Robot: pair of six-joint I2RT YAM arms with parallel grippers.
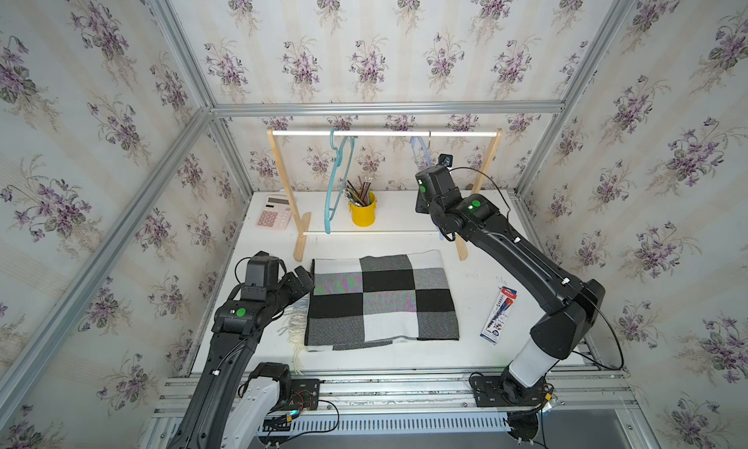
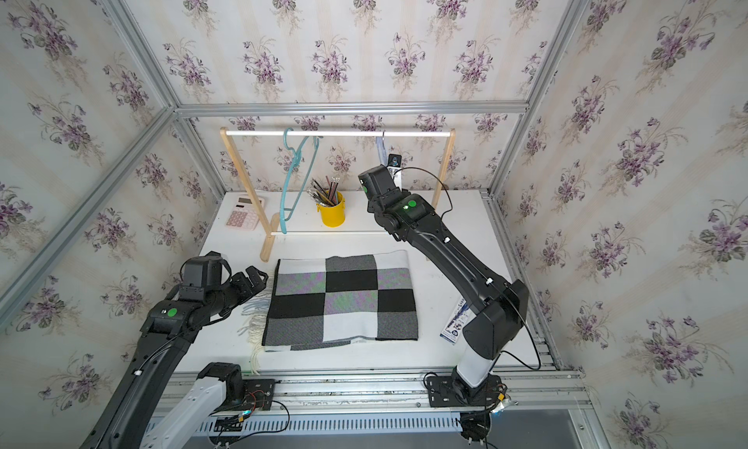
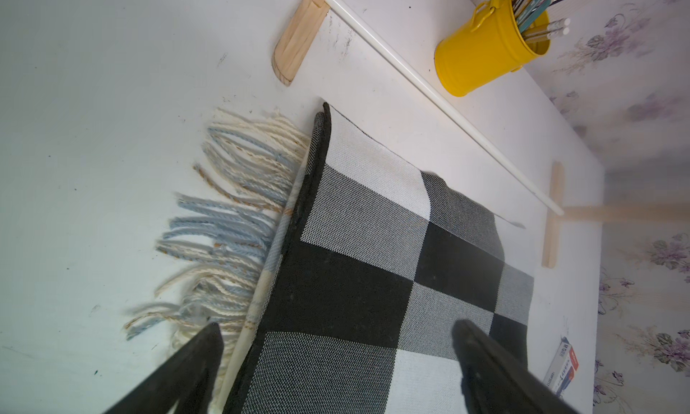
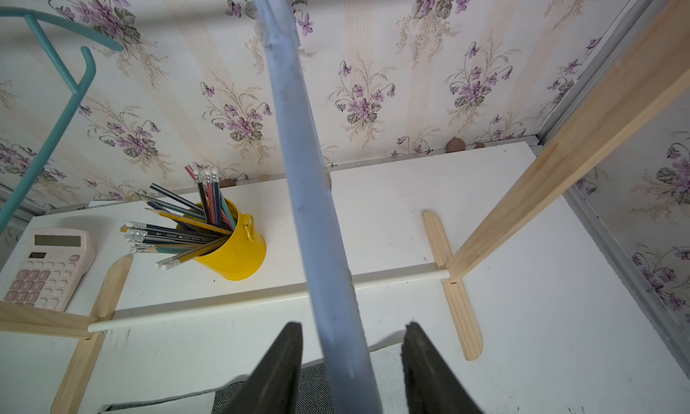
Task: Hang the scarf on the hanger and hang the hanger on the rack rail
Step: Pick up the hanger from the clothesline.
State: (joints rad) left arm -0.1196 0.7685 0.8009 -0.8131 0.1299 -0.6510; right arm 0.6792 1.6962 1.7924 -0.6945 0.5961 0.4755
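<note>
While left jaws hover spread at scarf (image 1: 382, 301), right jaws raised, straddling pale hanger (image 4: 317, 206), unclamped.

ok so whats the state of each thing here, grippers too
scarf: folded, flat on table, unheld
teal hanger: hanging on rail
blue hanger: hanging on rail, unclamped
left gripper: open, over scarf's fringed edge
right gripper: open around blue hanger
yellow bucket: upright

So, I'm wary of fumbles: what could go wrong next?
The right gripper straddles the pale blue hanger without clamping it; it hangs from the white rail and may swing aside. The open left gripper sits over the folded edge of the checked black, white and grey scarf and might pinch only the fringe or one layer.
</note>
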